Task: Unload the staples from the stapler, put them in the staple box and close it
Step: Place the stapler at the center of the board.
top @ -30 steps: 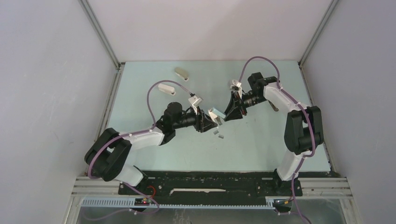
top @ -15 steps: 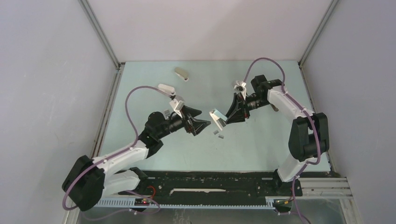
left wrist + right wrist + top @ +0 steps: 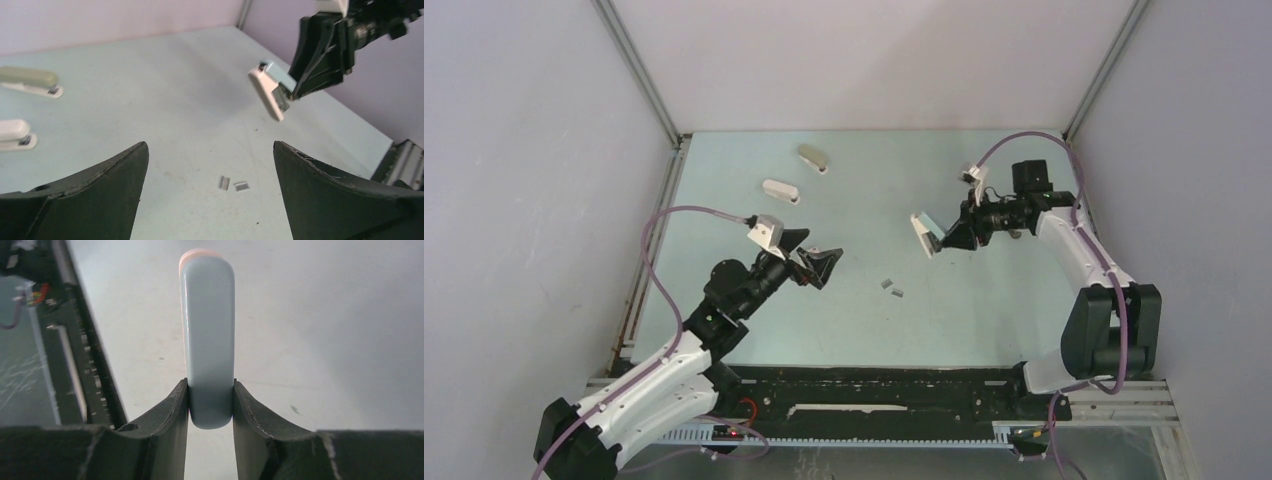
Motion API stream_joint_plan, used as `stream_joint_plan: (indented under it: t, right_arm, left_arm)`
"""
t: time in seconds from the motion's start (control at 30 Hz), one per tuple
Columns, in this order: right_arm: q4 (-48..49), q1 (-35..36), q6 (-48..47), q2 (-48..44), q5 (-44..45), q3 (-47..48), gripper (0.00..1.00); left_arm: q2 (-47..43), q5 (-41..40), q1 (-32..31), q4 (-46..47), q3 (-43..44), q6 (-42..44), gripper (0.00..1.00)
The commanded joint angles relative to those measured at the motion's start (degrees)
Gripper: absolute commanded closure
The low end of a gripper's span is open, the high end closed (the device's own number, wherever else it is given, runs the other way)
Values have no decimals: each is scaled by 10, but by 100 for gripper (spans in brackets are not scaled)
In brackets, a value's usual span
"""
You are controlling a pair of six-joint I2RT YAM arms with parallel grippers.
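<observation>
Left tool (image 3: pixel 210 146) agape; stapler (image 3: pixel 207 330) in right tool (image 3: pixel 210 387)

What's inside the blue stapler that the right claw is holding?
Hidden: the stapler, clamped in the right claw, shows only its blue-and-white outside. Two staples lie loose on the table.

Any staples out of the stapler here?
Out: two staples lie on the table, apart from the stapler held in the right gripper. Whether more remain inside, cannot tell.
</observation>
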Motion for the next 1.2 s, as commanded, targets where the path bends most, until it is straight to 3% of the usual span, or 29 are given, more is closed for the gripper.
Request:
stream_joint_plan:
  t: [0.0,0.3,0.8,1.17]
  right_arm:
    - [84,-53,85,-23,113,-2,100]
    - [100,-93,62,-1,259,-1,100]
    - [133,-92,119,75,439,23,100]
    - [118,-91,116,136,507,69,100]
  left_arm:
    - [-14,-76,5,-42,-24,21,0]
    - [-8,-171,5,-83,-15,18,0]
    - [-21,-189,5,-86,-29,12,0]
    - [-26,-194,5,-86,-34,7,0]
